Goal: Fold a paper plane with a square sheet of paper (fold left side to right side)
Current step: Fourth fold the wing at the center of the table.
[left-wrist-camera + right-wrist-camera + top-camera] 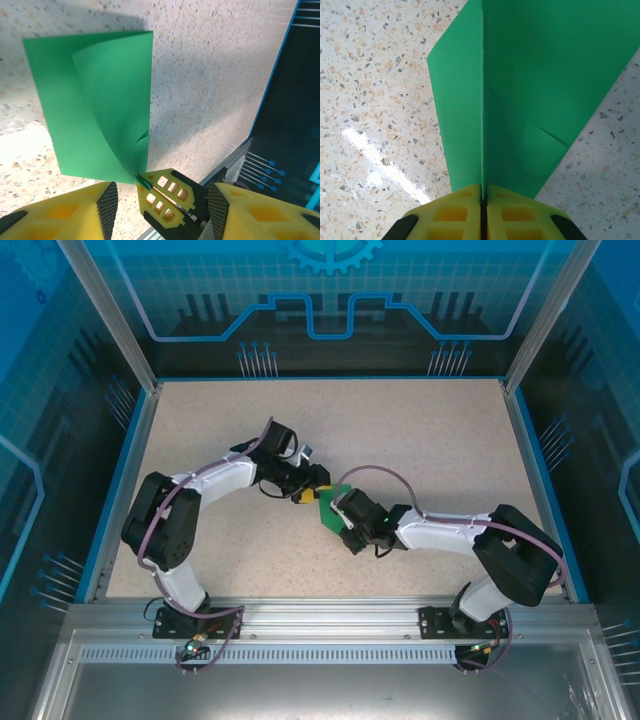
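The square sheet of paper (328,508) is bright green and lies mid-table, folded over on itself, the upper layer curving loosely above the lower one (90,100). My right gripper (482,192) is shut on the edge of the raised layer (530,65), which runs edge-on into the closed yellow fingers. From the left wrist view, those fingers (165,197) pinch the sheet's near corner. My left gripper (162,197) is open, its two yellow fingers (75,212) standing wide on either side of the right gripper's tips and touching no paper. From above, both grippers (305,495) (340,510) meet at the sheet.
The speckled tabletop (420,430) spreads wide around the paper. A blue rim (540,470) borders it. The metal rail (320,615) carrying the arm bases runs along the near edge, and it also shows close behind the grippers (227,162).
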### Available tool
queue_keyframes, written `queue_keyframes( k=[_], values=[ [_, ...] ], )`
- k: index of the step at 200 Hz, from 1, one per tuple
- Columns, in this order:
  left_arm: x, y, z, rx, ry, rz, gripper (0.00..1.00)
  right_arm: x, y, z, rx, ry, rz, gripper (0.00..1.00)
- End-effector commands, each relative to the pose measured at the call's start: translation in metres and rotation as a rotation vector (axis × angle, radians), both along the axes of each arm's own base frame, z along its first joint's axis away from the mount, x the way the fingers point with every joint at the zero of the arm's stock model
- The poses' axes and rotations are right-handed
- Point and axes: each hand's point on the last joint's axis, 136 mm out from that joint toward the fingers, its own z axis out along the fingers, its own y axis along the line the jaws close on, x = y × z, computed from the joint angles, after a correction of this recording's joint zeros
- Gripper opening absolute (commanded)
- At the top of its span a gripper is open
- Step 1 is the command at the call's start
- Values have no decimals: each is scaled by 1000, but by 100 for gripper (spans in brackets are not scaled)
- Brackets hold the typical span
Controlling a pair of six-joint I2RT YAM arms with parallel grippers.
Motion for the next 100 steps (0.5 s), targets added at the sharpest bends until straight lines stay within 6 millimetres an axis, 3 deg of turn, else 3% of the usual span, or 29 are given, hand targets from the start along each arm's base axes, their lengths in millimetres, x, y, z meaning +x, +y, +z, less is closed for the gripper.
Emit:
queue_keyframes(
  k=[1,48,100],
  values=[
    [-3,18,2,22,16,29,55,-8,-1,-8,-2,26,0,9],
    [-4,39,5,34,7,65,55,-11,5,-1,72,59,8,8],
    [-22,39,-10,11,40,46,54,-15,11,2,192,171,16,7]
  ],
)
